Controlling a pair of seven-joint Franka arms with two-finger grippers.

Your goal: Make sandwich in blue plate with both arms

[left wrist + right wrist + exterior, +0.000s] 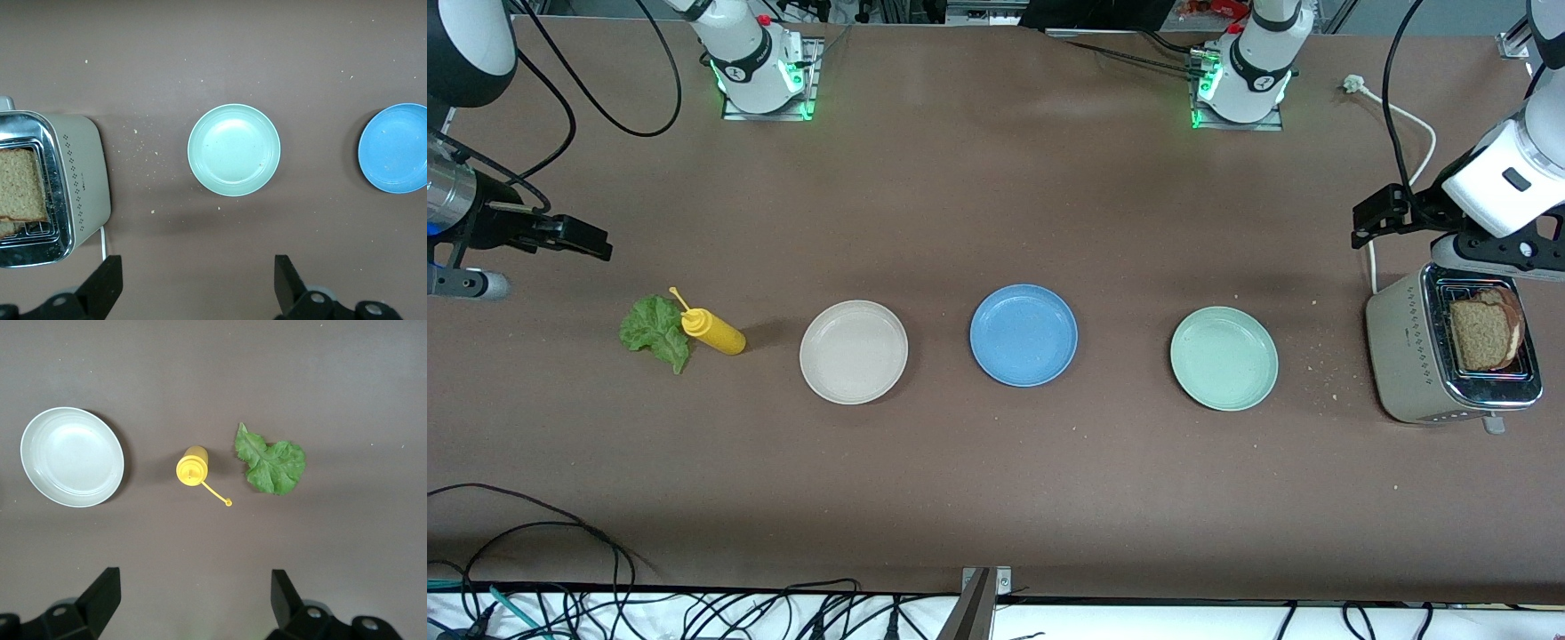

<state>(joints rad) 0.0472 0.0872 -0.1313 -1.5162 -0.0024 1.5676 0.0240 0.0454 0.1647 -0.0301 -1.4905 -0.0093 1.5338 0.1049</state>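
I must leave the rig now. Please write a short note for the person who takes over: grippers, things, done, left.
Left gripper: open, holds nothing, up beside the toaster.
Right gripper: open, holds nothing, up at the right arm's end of the table.
Blue plate: bare, between beige plate and mint plate.
Bread slices: in the toaster.
Lettuce: on the table beside the yellow bottle.
Done: nothing. Left: the whole sandwich.

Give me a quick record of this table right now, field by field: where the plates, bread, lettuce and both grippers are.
blue plate: empty, middle of three plates
beige plate: empty, toward the right arm's end
mint-green plate: empty, toward the left arm's end
bread slices: in the toaster
lettuce leaf: on the table, beside the yellow squeeze bottle
left gripper: open, in the air near the toaster
right gripper: open, in the air near the lettuce
sandwich: not started
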